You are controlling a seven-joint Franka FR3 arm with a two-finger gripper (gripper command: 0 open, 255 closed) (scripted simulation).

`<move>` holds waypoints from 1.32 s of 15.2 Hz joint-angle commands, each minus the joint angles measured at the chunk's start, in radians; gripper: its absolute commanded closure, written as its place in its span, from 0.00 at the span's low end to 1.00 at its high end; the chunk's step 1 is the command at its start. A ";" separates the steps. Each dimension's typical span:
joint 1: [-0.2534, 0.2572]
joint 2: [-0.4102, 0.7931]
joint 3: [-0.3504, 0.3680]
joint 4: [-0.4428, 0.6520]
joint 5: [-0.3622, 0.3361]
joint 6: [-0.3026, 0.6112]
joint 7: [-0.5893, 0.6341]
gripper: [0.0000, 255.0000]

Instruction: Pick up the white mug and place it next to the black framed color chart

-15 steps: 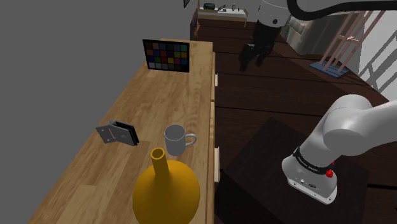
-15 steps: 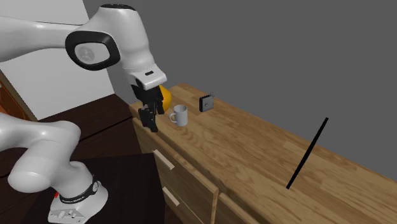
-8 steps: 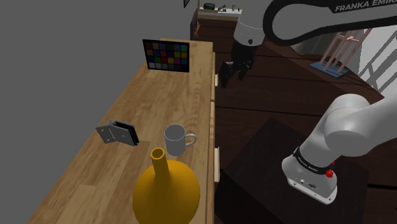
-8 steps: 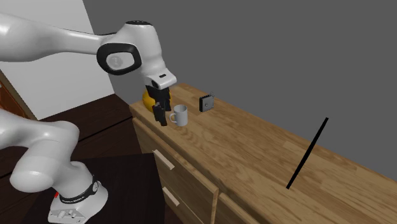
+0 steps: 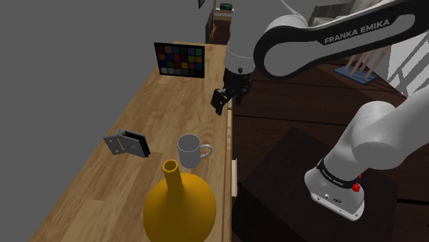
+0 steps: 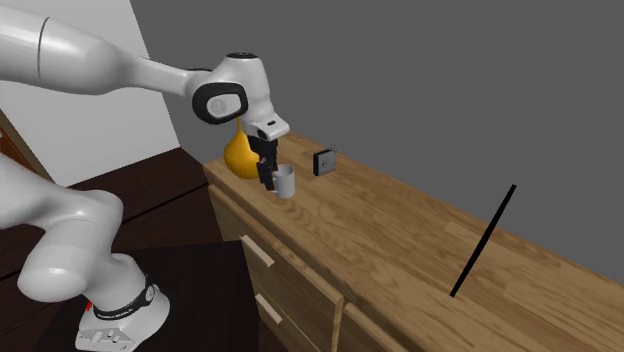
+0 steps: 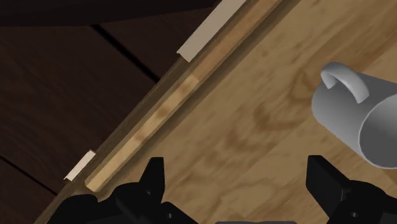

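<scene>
grey-white and plain, the mug (image 5: 190, 150) stands upright on the wooden table (image 5: 172, 103), close to the table's front edge, with its handle turned toward that edge. a yellow vase (image 5: 180, 206) sits just beside it on one side, a small grey hinged piece (image 5: 127, 144) lies a little apart on the other, and the black-framed colour chart (image 5: 180, 60) stands well apart at the far end of the table. we see the fingers (image 5: 218, 102) hanging over the front edge, between mug and chart. in the wrist view the fingers (image 7: 153, 178) stand wide apart with only bare wood between them, and the mug (image 7: 362, 121) lies off to the outside of one of them, so nothing is held. we judge this to be the reach toward the mug, with the grasp not yet begun. the next move calls for sliding sideways until the mug's body sits between the fingers, then lowering and closing on it while keeping clear of the vase. only after that comes the carry along the table to the chart.
</scene>
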 commanded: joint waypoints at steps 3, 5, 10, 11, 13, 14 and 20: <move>0.008 0.138 0.082 0.058 -0.029 0.074 0.095 0.00; 0.009 0.207 0.118 0.091 -0.057 0.104 0.144 0.00; 0.021 0.383 0.188 0.187 -0.160 0.157 0.276 0.00; 0.021 0.392 0.188 0.182 -0.167 0.170 0.281 0.00; 0.021 0.411 0.188 0.173 -0.181 0.195 0.292 0.00; 0.021 0.421 0.188 0.169 -0.189 0.208 0.297 0.00; 0.021 0.459 0.186 0.155 -0.220 0.253 0.319 0.00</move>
